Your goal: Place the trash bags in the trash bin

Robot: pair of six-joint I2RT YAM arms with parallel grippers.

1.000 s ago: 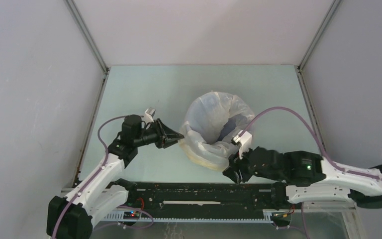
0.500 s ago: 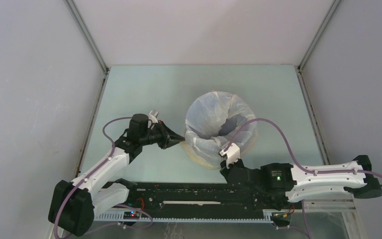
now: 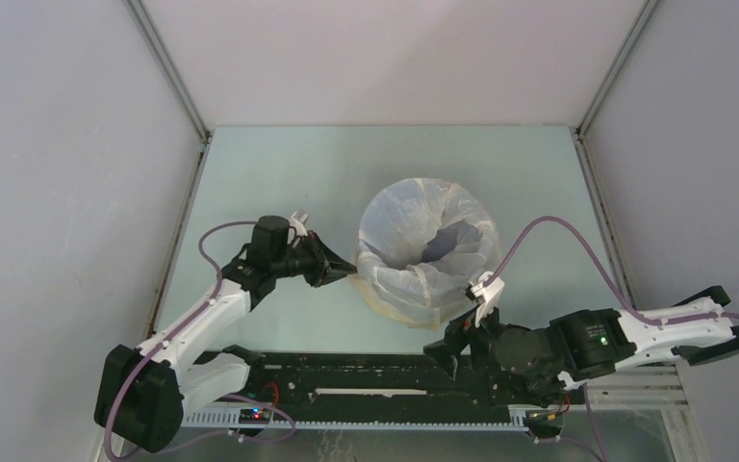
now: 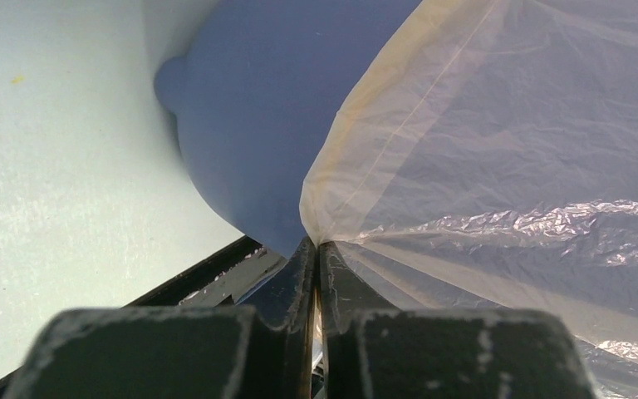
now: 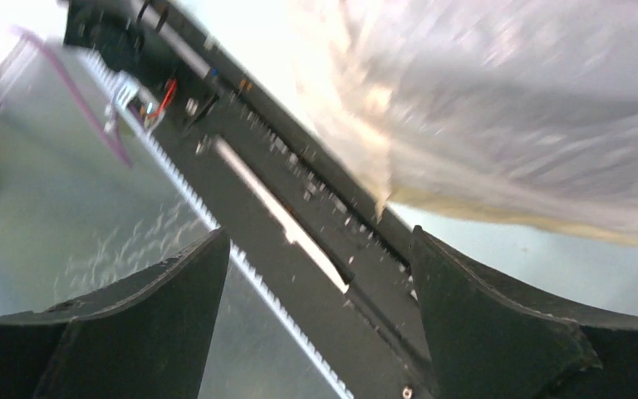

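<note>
The trash bin [image 4: 249, 116] stands upright a little right of the middle of the table [image 3: 279, 183], its round mouth facing straight up and its long axis vertical. The trash bag [image 3: 426, 252] lines it. The bag's mouth also opens upward, and its wrinkled film is folded out over the rim and hangs down the outside as a loose skirt. This skirt bunches lowest on the near side, where the yellowish edge lies close to the table. In the left wrist view the blue wall is bare on the left, and the cream film covers it on the right. The left gripper [image 3: 346, 270] reaches in level from the left with its fingers pressed together on a corner of the bag's rim, right against the bin's left wall. Pleats in the film fan out from that pinch toward the bin. The right gripper [image 5: 316, 241] is raised at the near edge over the black rail [image 3: 366, 371], just beside the near hem of the bag but not touching it. Its fingers [image 5: 498, 324] are spread wide with nothing between them. The right wrist view is motion-blurred, so finer detail there cannot be made out.
</note>
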